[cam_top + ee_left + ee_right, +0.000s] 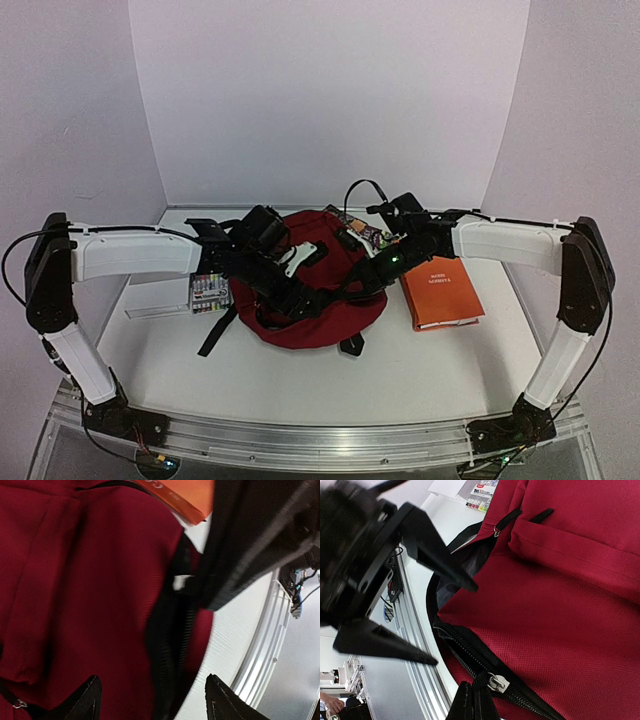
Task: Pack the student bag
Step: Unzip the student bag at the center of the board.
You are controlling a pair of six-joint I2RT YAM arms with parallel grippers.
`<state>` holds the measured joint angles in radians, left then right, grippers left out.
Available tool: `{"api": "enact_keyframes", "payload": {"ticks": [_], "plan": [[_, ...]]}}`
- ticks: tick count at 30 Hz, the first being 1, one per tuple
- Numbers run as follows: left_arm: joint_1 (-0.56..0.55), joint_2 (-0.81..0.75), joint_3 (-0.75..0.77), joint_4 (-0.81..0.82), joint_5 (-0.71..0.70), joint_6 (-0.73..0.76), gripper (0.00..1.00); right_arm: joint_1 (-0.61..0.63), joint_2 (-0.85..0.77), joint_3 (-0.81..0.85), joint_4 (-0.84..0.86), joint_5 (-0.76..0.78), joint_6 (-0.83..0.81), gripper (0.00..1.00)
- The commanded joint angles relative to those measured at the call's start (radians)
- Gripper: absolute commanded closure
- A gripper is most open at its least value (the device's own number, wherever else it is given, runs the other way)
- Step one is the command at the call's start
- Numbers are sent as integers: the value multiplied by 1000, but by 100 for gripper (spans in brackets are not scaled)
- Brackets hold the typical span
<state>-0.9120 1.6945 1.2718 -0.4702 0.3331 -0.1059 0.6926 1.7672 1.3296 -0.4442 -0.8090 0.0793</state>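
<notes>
A dark red fabric student bag (322,305) lies slumped mid-desk (400,375) between the arms, beside an orange book (440,292). The left end effector (150,680) hovers over the bag's zip edge, fingers apart. The right end effector (472,696) is pressed together at the metal zip slider (496,682). Soft, light and floppy, the bag is probably best gripped by its zip tab or rim.

a white tabletop (330,385) forms the base of a small booth. a plain white panel (320,100) closes the back, and pale lilac-grey side walls (60,110) angle in from left and right. a ribbed aluminium rail (320,445) runs along the near edge, with a clear plastic lip (45,440) showing at its left corner. the light is soft and even, and the shadows are faint. beyond the rail, in the right wrist view, lies a dull grey surface (385,690), blurred.
</notes>
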Motion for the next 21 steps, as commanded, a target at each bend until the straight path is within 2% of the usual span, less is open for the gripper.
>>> {"api": "enact_keyframes", "payload": {"ticks": [1,5,7,9,12,21], "plan": [[-11,10,51,41,36,4,34,6,-45,31,30,-27,-14,100],[-10,18,41,32,58,6,55,6,-66,21,17,-17,-29,100],[-10,18,24,30,47,-6,73,5,-71,18,11,-12,-32,100],[-10,-1,-1,25,14,-17,85,3,-78,14,3,-2,-39,100],[-9,-50,-50,13,-30,-20,99,-25,-87,0,-15,10,-56,100],[-8,-188,-144,-108,-125,3,100,-170,-105,-45,-127,56,-185,100]]}}
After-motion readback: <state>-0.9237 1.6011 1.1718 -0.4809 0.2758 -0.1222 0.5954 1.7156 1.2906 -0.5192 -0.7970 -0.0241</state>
